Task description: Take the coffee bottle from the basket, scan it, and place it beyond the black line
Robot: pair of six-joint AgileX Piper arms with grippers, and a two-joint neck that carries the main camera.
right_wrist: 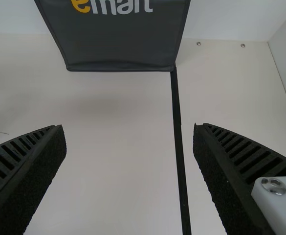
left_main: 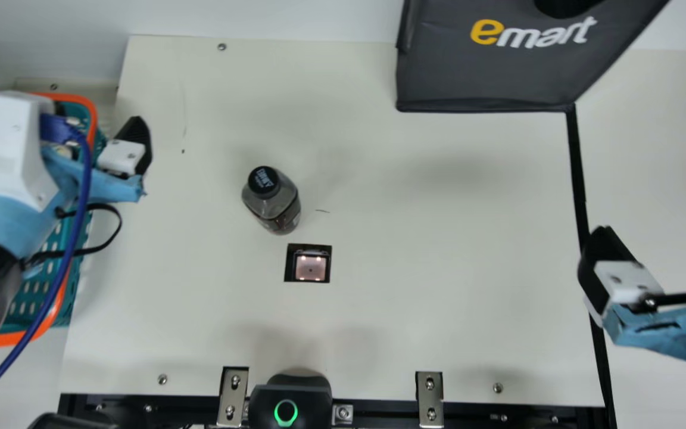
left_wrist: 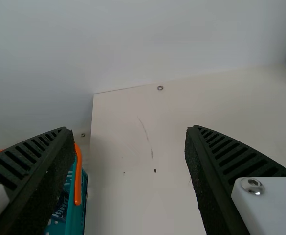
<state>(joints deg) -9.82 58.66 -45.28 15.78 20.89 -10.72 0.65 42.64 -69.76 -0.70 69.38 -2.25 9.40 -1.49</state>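
The dark coffee bottle (left_main: 273,201) with a black cap stands on the table, just behind the scanner window (left_main: 310,266) with its lit square. My left gripper (left_main: 140,143) is over the basket (left_main: 60,304) at the left, well away from the bottle; in the left wrist view the left gripper (left_wrist: 125,129) is open with nothing between its fingers. On the right, my right gripper (left_main: 655,238) hangs by the black line (left_main: 578,173). The right wrist view has the right gripper (right_wrist: 129,127) open and holding nothing, the line (right_wrist: 178,132) running between its fingers.
A dark bag (left_main: 492,71) with lettering stands at the back, right of centre, its corner by the line's far end. At the front edge are a black device with a green ring (left_main: 285,412) and metal brackets (left_main: 430,399). Items lie in the basket.
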